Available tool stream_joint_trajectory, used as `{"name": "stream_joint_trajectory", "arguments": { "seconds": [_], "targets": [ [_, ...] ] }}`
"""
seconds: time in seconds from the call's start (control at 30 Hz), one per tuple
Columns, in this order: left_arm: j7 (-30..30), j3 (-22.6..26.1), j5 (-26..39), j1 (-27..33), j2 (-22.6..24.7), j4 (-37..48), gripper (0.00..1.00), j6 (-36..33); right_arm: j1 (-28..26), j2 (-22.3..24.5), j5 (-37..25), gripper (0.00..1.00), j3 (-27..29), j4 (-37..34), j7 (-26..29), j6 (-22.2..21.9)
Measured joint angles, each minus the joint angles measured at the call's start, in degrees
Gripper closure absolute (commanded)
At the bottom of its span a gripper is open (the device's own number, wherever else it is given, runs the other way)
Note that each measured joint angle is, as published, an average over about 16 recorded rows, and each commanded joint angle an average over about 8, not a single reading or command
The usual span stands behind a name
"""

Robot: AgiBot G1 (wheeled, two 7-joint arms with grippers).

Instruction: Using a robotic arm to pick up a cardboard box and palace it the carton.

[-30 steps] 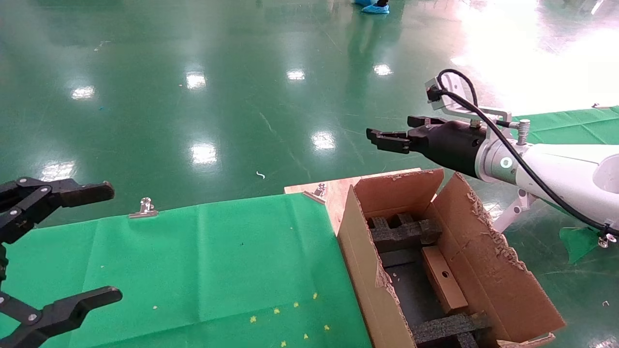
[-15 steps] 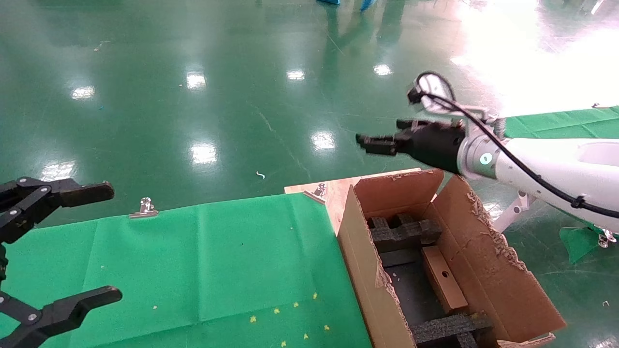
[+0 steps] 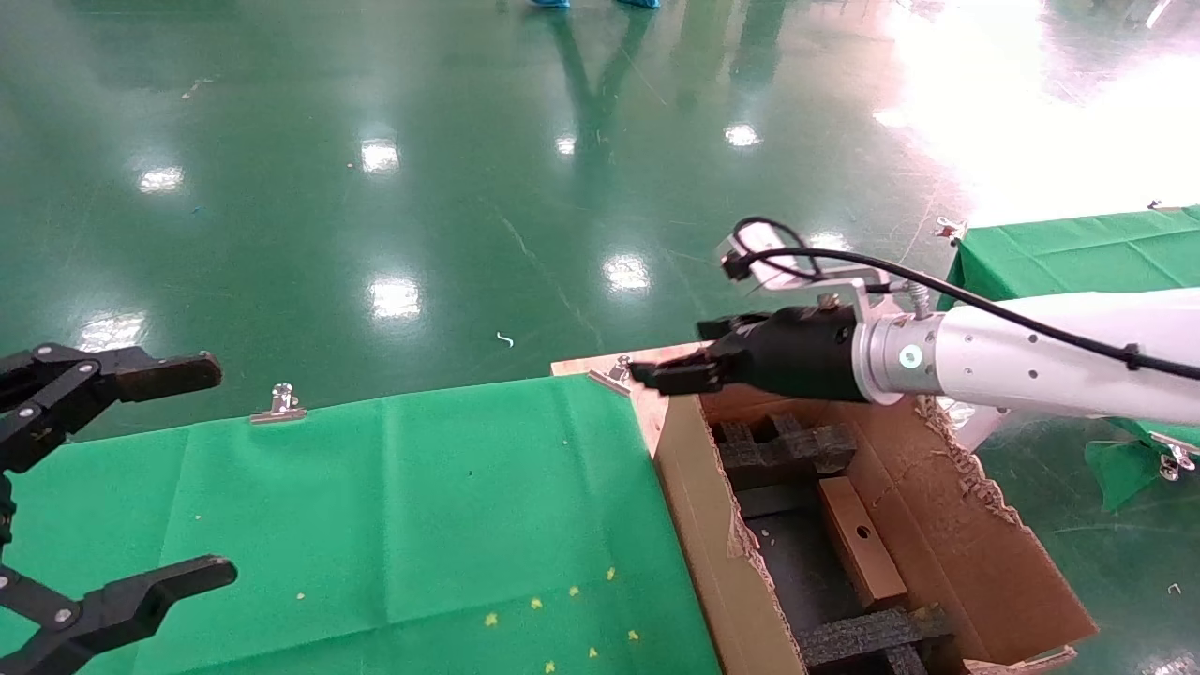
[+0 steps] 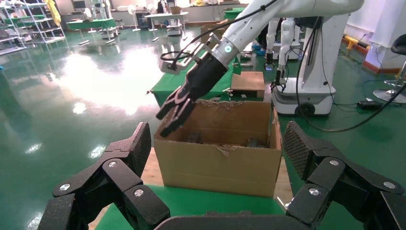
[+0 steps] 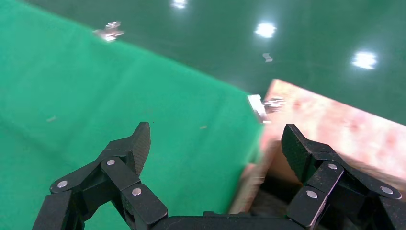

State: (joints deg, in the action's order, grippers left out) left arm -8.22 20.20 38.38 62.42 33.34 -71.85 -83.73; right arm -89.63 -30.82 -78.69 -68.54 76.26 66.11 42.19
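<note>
- Where the white robotic arm [image 3: 1031, 361] reaches in from the right, its black right pincer [image 3: 670, 370] hangs above the far left corner of the carton [image 3: 712, 525], over the bare wooden far right corner of the counter [image 3: 647, 375]; its fingers [image 5: 136, 143] are spread wide and hold nothing.
- A teal ring [image 3: 909, 356] glows at the wrist, with a silver camera box [image 3: 750, 262] and a black cable [image 3: 984, 305] above it.
- The carton stands at the counter's right edge, flaps up, its edges ragged; black foam blocks [image 3: 783, 450] sit at its far and near ends.
- The cardboard box [image 3: 858, 539], small, flat, brown, with a round hole in its top, lies inside the carton between the foam blocks, against the right wall, apart from the pincer.
- A green cloth [image 3: 394, 525] covers the counter, fastened at the far edge by a metal clip [image 3: 278, 403]; small yellow specks [image 3: 562, 609] lie near the front edge.
- The left pincer [image 3: 112, 487], all black, is parked wide apart and empty over the counter's left edge.
</note>
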Motion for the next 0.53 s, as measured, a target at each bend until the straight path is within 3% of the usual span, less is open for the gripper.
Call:
{"name": "stream_joint_trajectory", "arguments": {
  "seconds": [0.3, 0.53],
  "targets": [
    [0.0, 0.0, 0.0, 0.0, 0.0, 0.0, 0.0, 0.0, 8.52, -1.28, 11.18, 0.0, 15.95, -0.81, -16.81, 13.21],
    [0.0, 0.01, 0.0, 0.0, 0.0, 0.0, 0.0, 0.0, 11.84, -1.77, 15.54, 0.0, 22.15, -1.13, -23.35, 18.35]
  ]
}}
